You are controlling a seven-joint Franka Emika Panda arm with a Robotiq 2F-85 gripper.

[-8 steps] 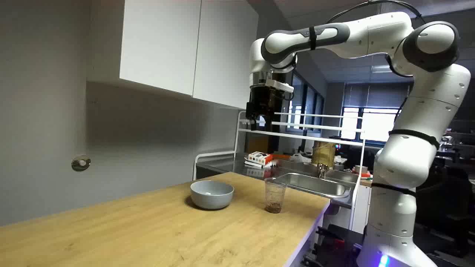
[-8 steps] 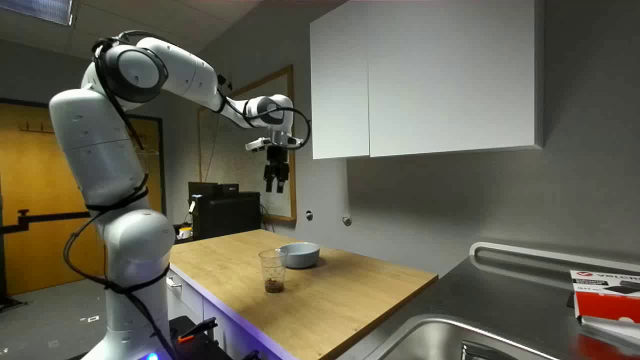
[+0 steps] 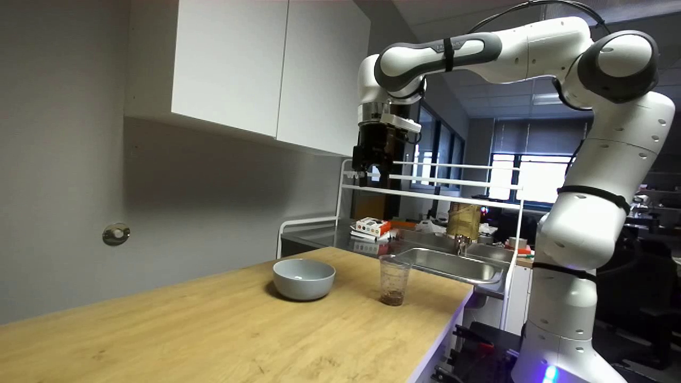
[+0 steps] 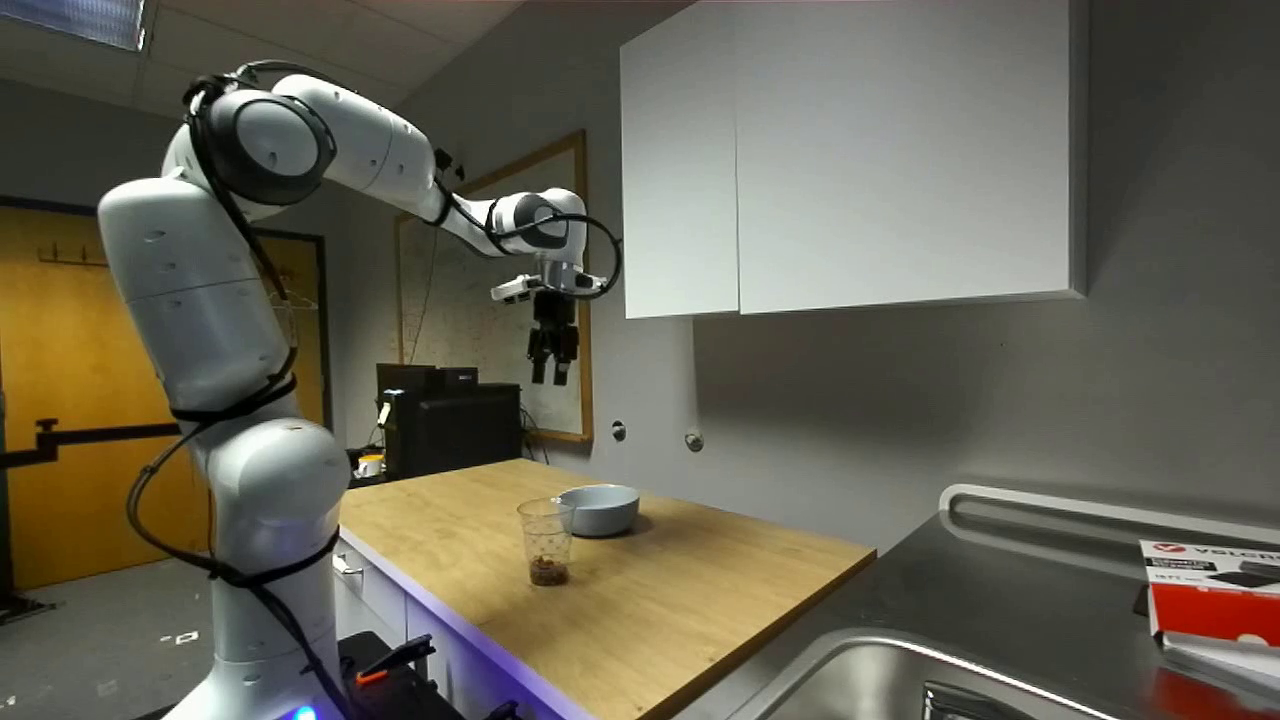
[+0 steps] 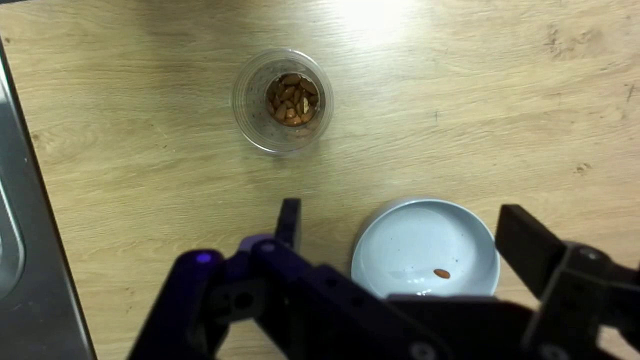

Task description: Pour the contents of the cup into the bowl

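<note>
grey-blue bowl (image 5: 420, 240), brown almonds (image 5: 292, 99)

A white arm (image 4: 270, 480) reaches out over the desk (image 4: 690, 600), its black pincer (image 4: 550, 374) pointing down, tips parted, well above the clear cup (image 4: 546, 538). That stands upright with brown contents (image 4: 548, 572) at the bottom; from where I am, its rim overlaps the grey-blue bowl (image 4: 606, 512) behind. White cupboards (image 4: 880, 160) hang on the wall (image 4: 830, 400). Nearest me is a metal sink (image 4: 850, 680), a red-and-white box (image 4: 1212, 600) to its right.
</note>
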